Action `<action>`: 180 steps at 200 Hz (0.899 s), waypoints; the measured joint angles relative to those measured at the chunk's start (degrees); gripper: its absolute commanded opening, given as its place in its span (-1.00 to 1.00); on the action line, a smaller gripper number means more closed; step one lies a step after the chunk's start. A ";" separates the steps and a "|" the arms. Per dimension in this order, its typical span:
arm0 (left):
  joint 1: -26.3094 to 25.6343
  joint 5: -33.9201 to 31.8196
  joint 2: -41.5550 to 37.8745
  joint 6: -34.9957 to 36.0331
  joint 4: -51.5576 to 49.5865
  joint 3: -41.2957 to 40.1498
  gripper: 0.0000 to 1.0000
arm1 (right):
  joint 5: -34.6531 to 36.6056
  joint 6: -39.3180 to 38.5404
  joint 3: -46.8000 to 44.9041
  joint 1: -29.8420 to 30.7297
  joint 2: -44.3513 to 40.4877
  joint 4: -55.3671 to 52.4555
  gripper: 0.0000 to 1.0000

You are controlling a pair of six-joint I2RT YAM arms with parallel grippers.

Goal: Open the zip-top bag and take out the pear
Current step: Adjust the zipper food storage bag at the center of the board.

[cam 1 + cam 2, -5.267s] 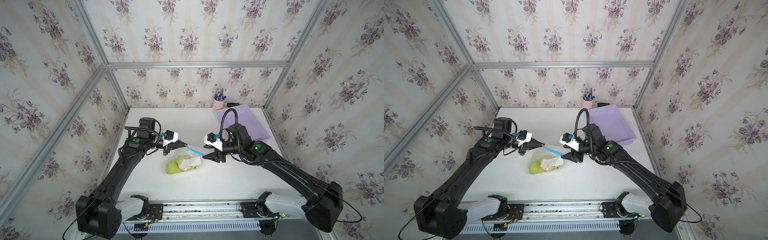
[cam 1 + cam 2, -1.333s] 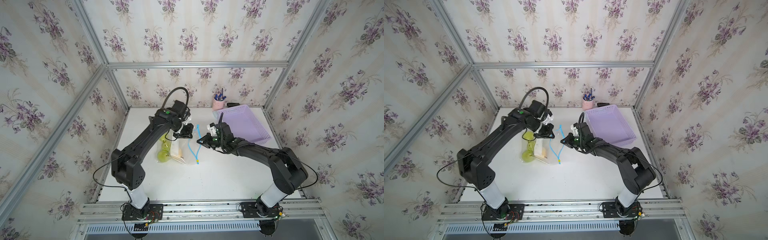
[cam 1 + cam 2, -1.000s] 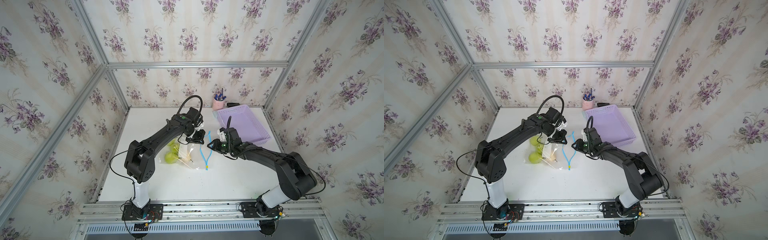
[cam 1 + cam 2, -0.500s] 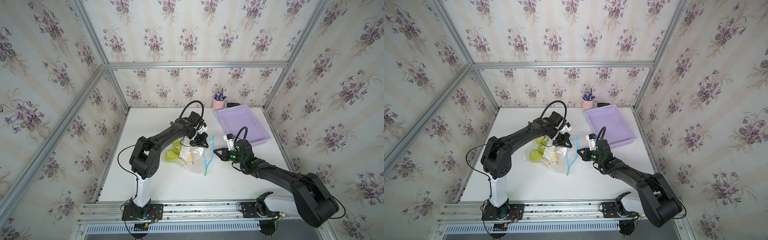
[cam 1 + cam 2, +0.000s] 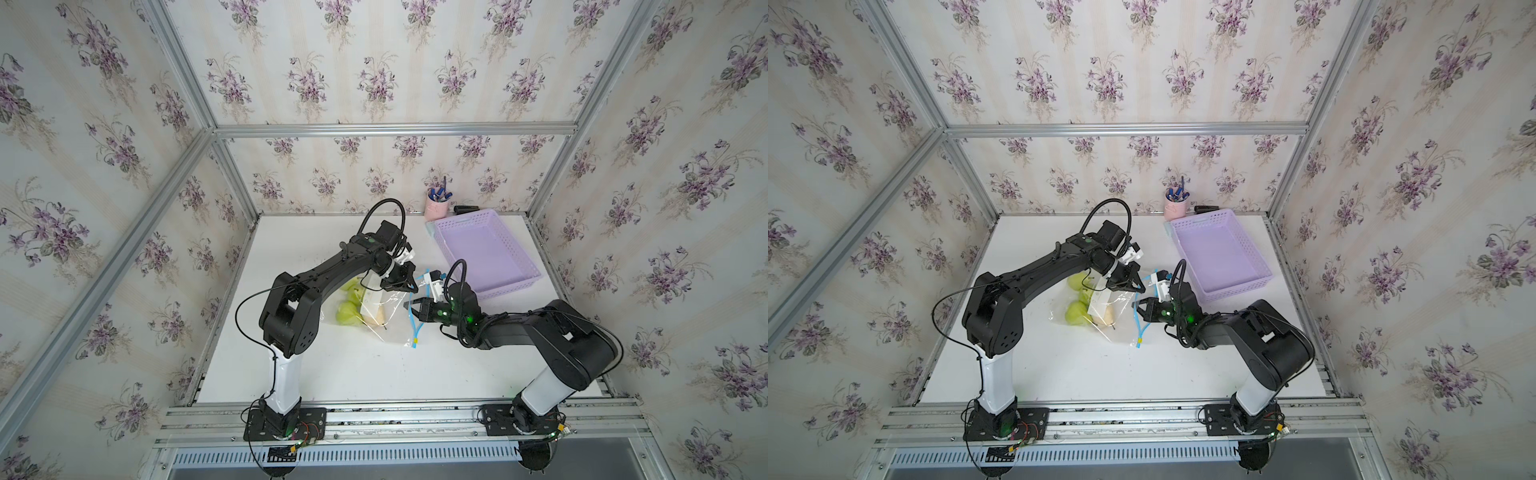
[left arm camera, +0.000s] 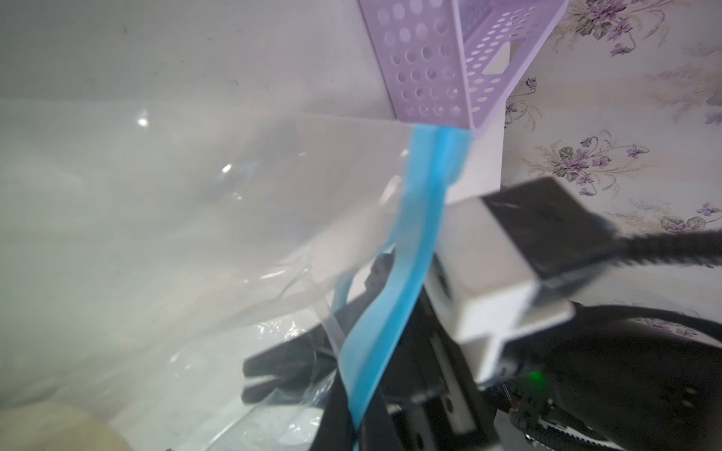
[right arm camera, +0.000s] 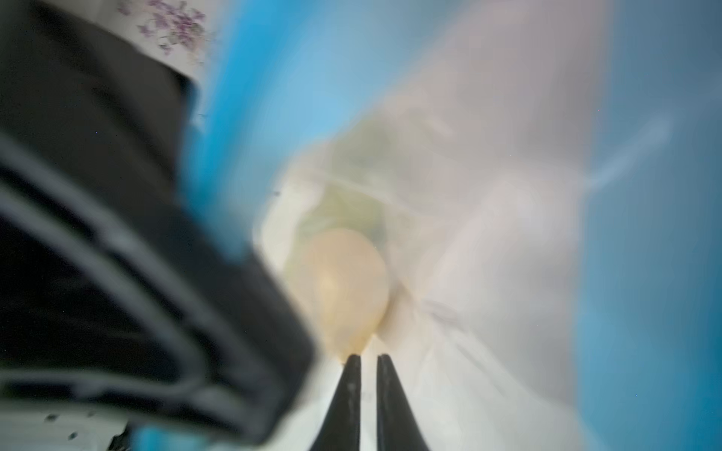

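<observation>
Since 0.5 seconds earlier, my right pincer [image 5: 409, 309] had swung left from beside the lilac basket [image 5: 484, 253] to the mouth of the zip-top bag [image 5: 395, 328], and its jaws had drawn nearly together. Both top views showed the bag lying mid-way across the white table [image 5: 332, 374]. Its light-blue zip strip [image 5: 417, 330] was parted into 2 loose ribbons on the bag's right side, with a yellow tab [image 5: 414, 342] at the near end.

My left pincer [image 5: 409, 286] sat at the bag's far lip and appeared clamped on the film, lifting it. I judged this was to keep the mouth gaping so the other arm could reach in.

Seen from the right wrist, my 2 black fingertips [image 7: 349, 394] stood a sliver apart. They aimed straight at the pale yellow pear [image 7: 344, 289], just ahead inside the bag. Whether they pinched plastic I could not tell, but they held no fruit. 3 green fruits [image 5: 347, 312] lay deeper in the bag, further left. Opening looked done, but the pear was not yet out.
</observation>
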 measured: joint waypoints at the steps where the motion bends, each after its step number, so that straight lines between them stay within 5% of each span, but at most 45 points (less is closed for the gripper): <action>1: 0.04 0.07 -0.15 -0.20 0.17 -0.02 -0.23 | 0.07 0.04 -0.11 0.00 0.17 0.04 -0.71; 24: 1.09 -0.52 -4.31 -1.70 1.27 -1.07 0.34 | 1.14 0.02 -0.74 0.11 2.56 2.75 -0.62; 60: 5.81 -13.88 -23.37 2.51 1.40 -13.60 0.78 | 0.31 0.28 1.05 0.09 5.75 7.80 -0.44; 98: 24.15 -24.15 -35.45 1.64 -1.20 -33.59 0.84 | -1.99 1.25 2.19 0.09 7.13 9.97 -0.31; 132: 29.77 -22.34 -35.23 4.17 -2.36 -38.51 0.85 | -3.10 1.46 2.58 0.09 7.17 10.27 -0.31; 152: 31.17 -19.02 -31.76 4.85 0.85 -37.48 0.71 | -3.39 1.64 2.60 0.09 7.23 10.25 -0.31; 180: 31.78 -16.92 -21.44 4.57 3.93 -33.09 -0.52 | -3.67 1.64 2.82 0.09 7.56 10.19 -0.32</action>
